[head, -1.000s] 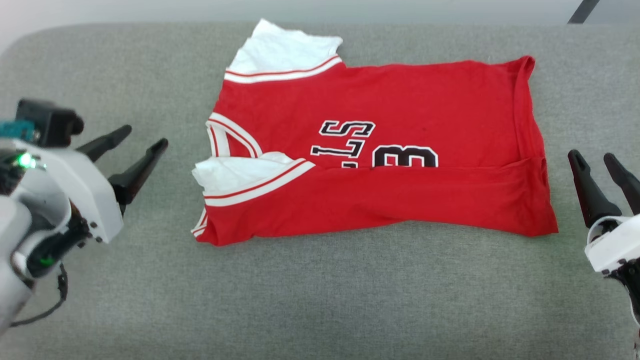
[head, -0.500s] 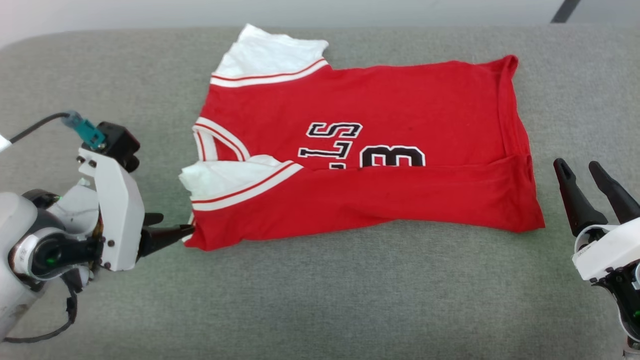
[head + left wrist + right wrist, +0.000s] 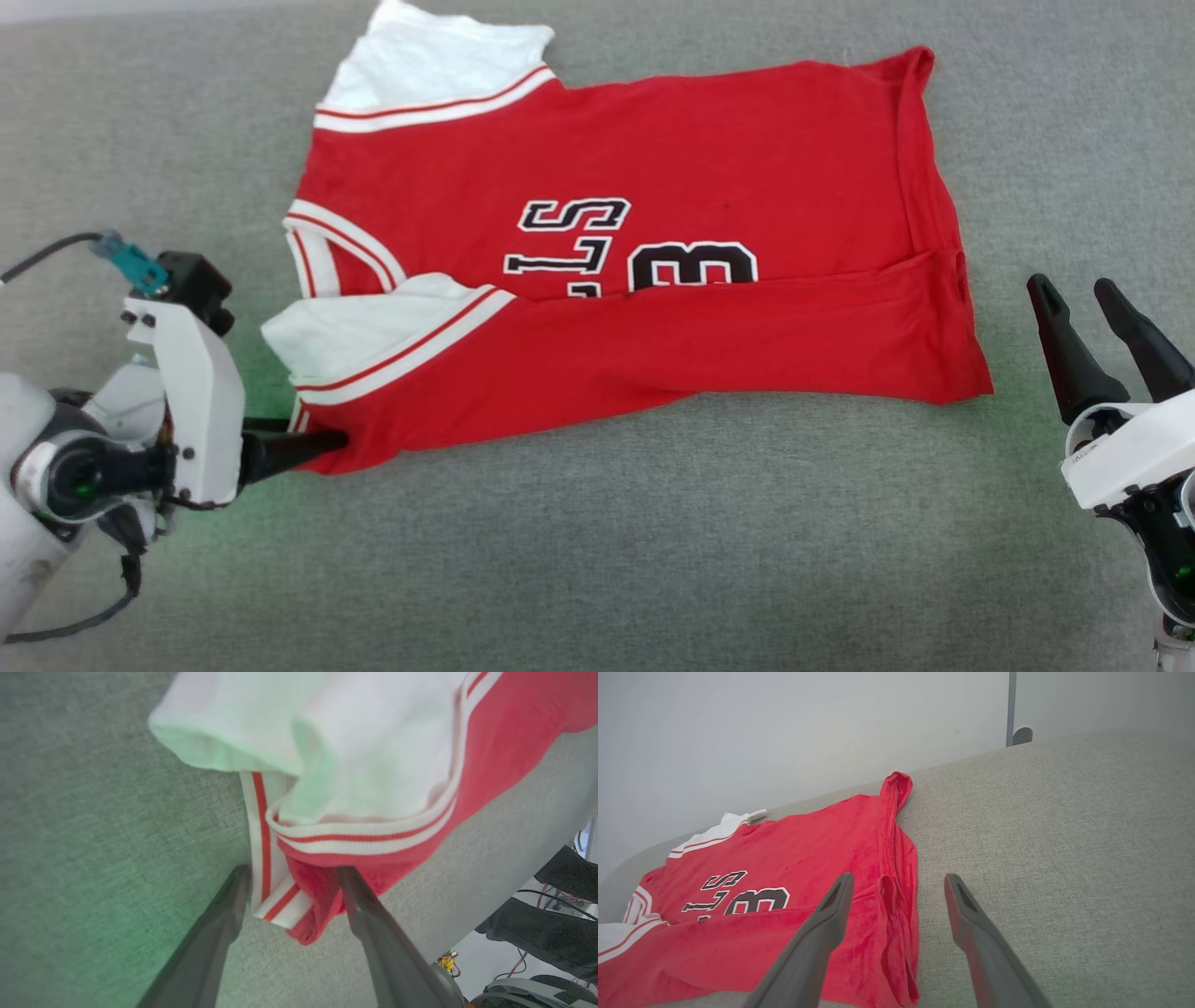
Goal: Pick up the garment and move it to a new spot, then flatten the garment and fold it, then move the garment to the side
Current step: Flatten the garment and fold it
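Closing your spread left claw [image 3: 293,877] should pinch the red jersey [image 3: 653,355] corner lying between its fingers [image 3: 219,924], so bite past the striped trim [image 3: 264,826] while your spread right claw [image 3: 1072,286] hovers beside the hem [image 3: 920,168].

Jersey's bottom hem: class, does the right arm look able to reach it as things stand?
Probably yes. The right gripper stands open just beside the hem of the red jersey, with nothing but grey fabric surface between them; a short move toward it should do.
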You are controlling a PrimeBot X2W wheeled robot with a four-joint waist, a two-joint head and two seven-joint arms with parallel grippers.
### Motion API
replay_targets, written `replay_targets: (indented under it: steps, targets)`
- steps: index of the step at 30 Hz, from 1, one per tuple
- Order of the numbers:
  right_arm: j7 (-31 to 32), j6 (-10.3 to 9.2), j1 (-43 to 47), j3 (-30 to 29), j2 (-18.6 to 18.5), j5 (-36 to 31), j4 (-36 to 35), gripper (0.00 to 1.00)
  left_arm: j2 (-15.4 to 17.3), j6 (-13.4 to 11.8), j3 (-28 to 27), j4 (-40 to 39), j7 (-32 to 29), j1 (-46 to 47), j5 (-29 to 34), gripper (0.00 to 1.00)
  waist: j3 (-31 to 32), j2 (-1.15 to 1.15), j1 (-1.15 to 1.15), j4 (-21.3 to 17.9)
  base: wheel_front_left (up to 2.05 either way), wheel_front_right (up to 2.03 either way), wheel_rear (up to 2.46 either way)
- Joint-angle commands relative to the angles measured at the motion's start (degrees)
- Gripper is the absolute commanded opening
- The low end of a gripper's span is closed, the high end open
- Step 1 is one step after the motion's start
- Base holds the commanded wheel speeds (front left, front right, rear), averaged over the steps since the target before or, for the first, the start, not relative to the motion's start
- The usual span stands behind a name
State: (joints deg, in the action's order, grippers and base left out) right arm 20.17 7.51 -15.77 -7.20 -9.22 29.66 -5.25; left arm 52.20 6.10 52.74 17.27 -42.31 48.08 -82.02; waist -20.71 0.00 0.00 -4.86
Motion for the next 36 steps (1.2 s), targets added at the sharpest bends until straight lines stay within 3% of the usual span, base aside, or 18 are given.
replay_targets:
  steps: [1,4,5,6,7,8,15,21,26,30,36]
  targets:
    - [0.04,-0.05,-0.27,0.02,0.18,-0.41,-0.3,1.0,-0.71,0.29,0.68,1.32,-0.4,-0.98,-0.44,1.0,-1.02,0.0,0.0,-1.0,0.0,0.0,0.0]
    - [0.36,-0.05,-0.37,-0.01,0.23,-0.56,-0.28,1.0,-1.47,0.7,0.72,1.99,-0.74,-1.35,-1.6,0.97,-1.29,0.0,0.0,-1.21,0.0,0.0,0.0]
    - [0.56,-0.04,-0.34,0.1,0.2,-0.57,-0.27,1.0,-1.77,0.8,0.65,2.07,-0.87,-1.41,-2.15,0.53,-1.33,0.0,0.0,-1.2,0.0,0.0,0.0]
    - [0.92,-0.04,-0.35,0.29,0.09,-0.6,-0.31,1.0,-2.21,0.97,0.52,2.07,-0.99,-1.52,-2.85,0.37,-1.36,0.0,0.0,-1.16,0.0,0.0,0.0]
    - [1.19,-0.04,-0.44,0.48,-0.1,-0.63,-0.38,1.0,-2.54,1.12,0.42,1.94,-0.98,-1.51,-3.1,0.08,-1.41,0.0,0.0,-1.09,0.0,0.0,0.0]
    - [1.56,-0.04,-0.61,0.74,-0.31,-0.68,-0.47,1.0,-2.73,1.24,0.43,1.9,-0.99,-1.51,-3.42,0.0,-1.42,0.0,0.0,-1.02,0.0,0.0,0.0]
    - [7.84,-0.05,-1.85,3.96,-3.52,-2.03,-0.83,1.0,-2.8,1.43,0.72,1.01,-0.32,-1.19,-2.82,0.0,-1.17,0.0,0.0,-0.2,0.0,0.0,0.0]
    - [21.43,-0.05,-4.57,10.38,-9.8,-3.55,-1.08,1.0,-3.03,1.46,0.82,-0.46,0.96,-0.57,-2.42,0.0,-0.98,0.0,0.0,0.7,0.0,0.0,0.0]
    - [32.6,-0.05,-7.66,12.25,-13.42,-5.48,-0.49,1.0,-3.23,1.47,0.93,-1.24,1.71,0.08,-2.14,0.0,-1.41,0.0,0.0,1.22,0.0,0.0,0.0]
    - [39.74,-0.05,-10.81,11.66,-12.82,-6.83,0.92,1.0,-3.5,1.42,1.07,-2.02,2.51,0.74,-1.87,0.0,-2.42,0.0,0.0,1.85,0.0,0.0,0.0]
    - [42.88,-0.05,-11.48,11.83,-11.61,-7.5,4.2,1.0,-3.73,1.3,1.19,-2.71,3.99,1.65,-1.86,0.0,-3.91,0.0,0.0,2.54,0.0,0.0,0.0]
